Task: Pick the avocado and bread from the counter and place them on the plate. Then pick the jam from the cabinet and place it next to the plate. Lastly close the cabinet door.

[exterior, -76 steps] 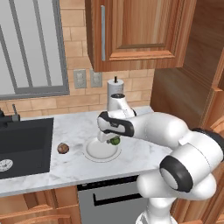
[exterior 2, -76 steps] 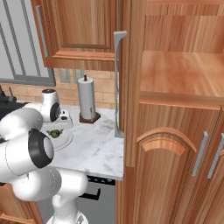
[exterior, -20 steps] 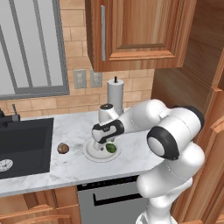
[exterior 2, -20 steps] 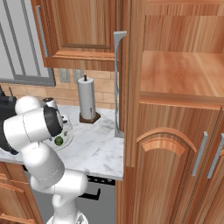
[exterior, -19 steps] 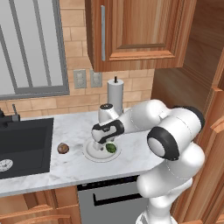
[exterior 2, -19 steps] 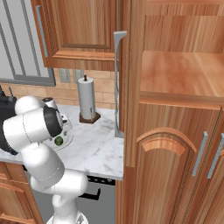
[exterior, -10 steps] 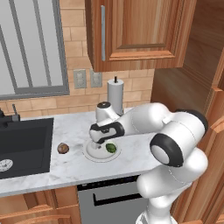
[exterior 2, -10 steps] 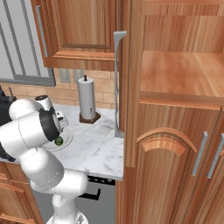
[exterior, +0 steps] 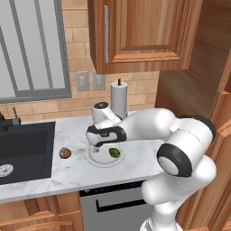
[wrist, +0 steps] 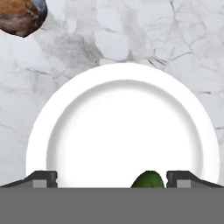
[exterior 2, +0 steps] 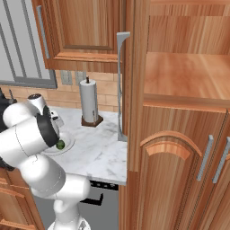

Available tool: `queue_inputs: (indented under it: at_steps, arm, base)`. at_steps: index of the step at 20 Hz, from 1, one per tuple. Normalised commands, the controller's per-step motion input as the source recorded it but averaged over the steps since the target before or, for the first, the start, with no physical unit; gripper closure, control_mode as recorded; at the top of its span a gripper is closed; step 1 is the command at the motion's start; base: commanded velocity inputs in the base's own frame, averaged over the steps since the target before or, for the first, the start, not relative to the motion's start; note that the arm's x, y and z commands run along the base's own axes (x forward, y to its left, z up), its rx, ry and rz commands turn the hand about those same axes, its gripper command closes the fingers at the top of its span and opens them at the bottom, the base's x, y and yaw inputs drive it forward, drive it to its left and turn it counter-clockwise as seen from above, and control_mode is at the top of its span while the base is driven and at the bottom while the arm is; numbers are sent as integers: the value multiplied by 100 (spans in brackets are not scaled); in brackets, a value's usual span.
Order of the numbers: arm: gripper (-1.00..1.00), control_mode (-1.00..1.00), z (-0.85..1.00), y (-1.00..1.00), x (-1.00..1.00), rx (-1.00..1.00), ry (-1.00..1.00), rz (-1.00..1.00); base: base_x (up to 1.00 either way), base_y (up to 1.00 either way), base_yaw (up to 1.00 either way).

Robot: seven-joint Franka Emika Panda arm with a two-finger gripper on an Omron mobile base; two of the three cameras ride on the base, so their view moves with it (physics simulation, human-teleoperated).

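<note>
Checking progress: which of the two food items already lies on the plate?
The avocado, small and dark green, lies on the white plate. The brown bread sits on the counter beside it.

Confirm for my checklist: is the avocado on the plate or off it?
On it. The avocado lies inside the plate rim, near its edge; the open gripper stands over it, not holding it.

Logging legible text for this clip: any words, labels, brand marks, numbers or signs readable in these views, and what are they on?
None: no readable text in any view.
The plate, avocado and bread are unmarked.
The paper towel roll, wall outlets and cabinet doors carry no label.
The round dial in the sink is too small to read.
</note>
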Motion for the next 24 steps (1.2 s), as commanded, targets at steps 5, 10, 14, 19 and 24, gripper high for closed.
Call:
queue_inputs:
  at_steps: [5, 10, 14, 19, 24]
  arm:
    - [-100, -100, 14, 17, -21, 0, 0, 9]
    - [-100, -100, 12, 14, -14, 0, 0, 9]
    - [-100, -100, 7, 9, -7, 0, 0, 9]
    - [-100, -100, 2, 10, -1, 1, 0, 10]
    - [-100, -100, 0, 14, 0, 1, 0, 13]
  base:
    - [0, 0, 0]
    - [0, 0, 0]
    - [0, 0, 0]
    - [0, 0, 0]
    - [0, 0, 0]
